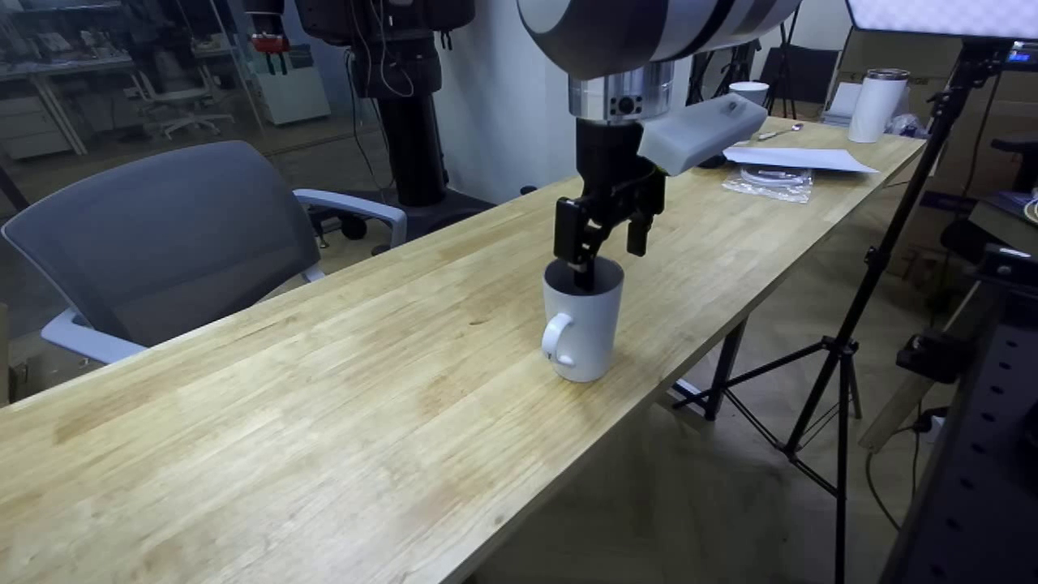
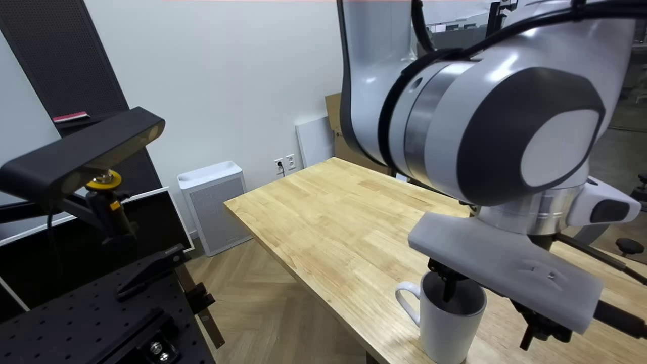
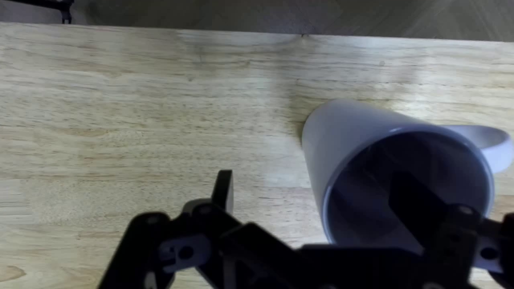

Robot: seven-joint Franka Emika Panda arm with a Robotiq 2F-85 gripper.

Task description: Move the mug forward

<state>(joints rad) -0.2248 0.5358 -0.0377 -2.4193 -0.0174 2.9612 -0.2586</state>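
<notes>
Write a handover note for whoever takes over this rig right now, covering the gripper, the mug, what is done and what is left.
Gripper: open, one finger down inside the mug, the other finger outside with a gap to its wall.
Mug: upright on the table, near a long edge; handle on the side away from the outer finger.
Done: the fingers straddle the wall, not gripping it. Whether the forward move is made, these pictures cannot settle.
Left: if that remains, probably close on the wall, take the mug forward, then open; either way, finish by raising the inner finger clear.
</notes>
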